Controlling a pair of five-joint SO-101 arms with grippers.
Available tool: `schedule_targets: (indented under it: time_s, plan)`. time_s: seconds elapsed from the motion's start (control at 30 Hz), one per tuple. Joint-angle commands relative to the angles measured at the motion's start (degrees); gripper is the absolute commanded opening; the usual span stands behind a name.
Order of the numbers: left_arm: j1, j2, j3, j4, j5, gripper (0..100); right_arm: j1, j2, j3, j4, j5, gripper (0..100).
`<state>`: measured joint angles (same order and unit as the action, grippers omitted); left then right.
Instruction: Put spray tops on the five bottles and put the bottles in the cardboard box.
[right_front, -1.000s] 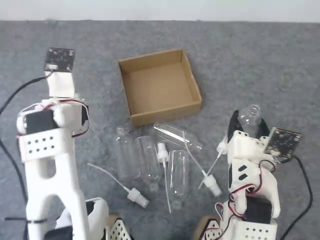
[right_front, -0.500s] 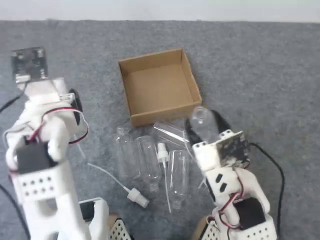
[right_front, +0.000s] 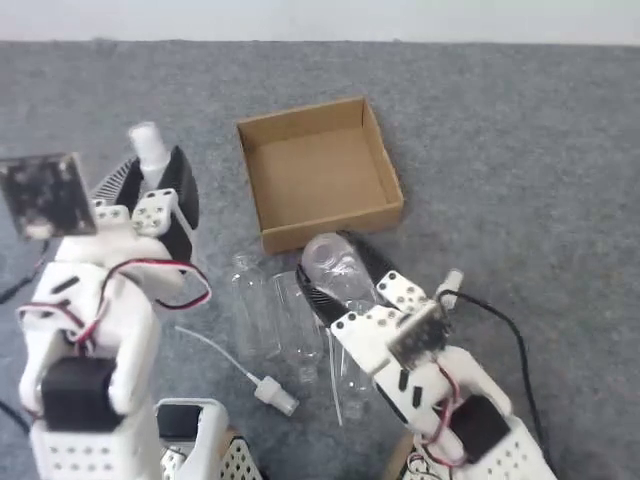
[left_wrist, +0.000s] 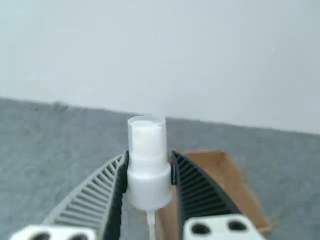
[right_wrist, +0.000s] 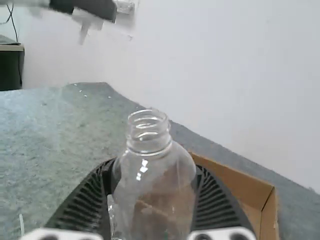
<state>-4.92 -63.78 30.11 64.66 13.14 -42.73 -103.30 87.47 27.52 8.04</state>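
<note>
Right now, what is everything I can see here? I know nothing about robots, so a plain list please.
cardboard box: one, brown, open and empty, far middle of the table.
lying bottles: at least two, clear, without tops, just in front of the box; the right arm may hide more.
held bottle: one, clear, without a top, between the right gripper's fingers.
held spray top: one, white, clamped in the left gripper.
loose spray tops: at least two, white, on the table, one near the arms' bases and another to the right of the right gripper.
table cover: one, grey, carpet-like.
left gripper: one, black fingers on a white arm, raised at the box's left.
right gripper: one, black fingers on a white arm, above the lying bottles.
</note>
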Motion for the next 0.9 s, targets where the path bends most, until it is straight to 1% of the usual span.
schedule_targets:
  time_s: [0.0, 0.13, 0.37, 0.5, 0.67, 0.77, 0.87]
  plan:
    - [4.2, -3.4, -0.6, -3.8, 2.5, 1, -0.7, -0.2, 2.5, -4.5, 0.4, 0.9]
    - [7.3, -4.2, -0.6, -5.7, 4.5, 1, -0.8, -0.2, 5.2, -5.2, 0.4, 0.9]
    - [11.1, -4.3, 2.2, -10.3, 8.1, 1, -7.2, -0.2, 6.7, -4.6, 0.4, 0.7]
    - [11.3, -4.3, 5.2, -13.5, 10.4, 1, -9.0, -0.2, 7.7, -4.6, 0.4, 0.7]
    - [11.3, -5.5, 5.3, -13.7, 10.4, 1, -9.2, 0.1, 8.2, -4.7, 0.4, 0.7]
    - [11.4, -9.3, 5.7, -13.5, 10.4, 1, -9.2, 0.1, 8.8, -4.7, 0.4, 0.7]
    - [12.9, -13.8, 6.5, -13.2, 10.1, 1, -9.2, 0.4, 9.0, -4.6, 0.4, 0.7]
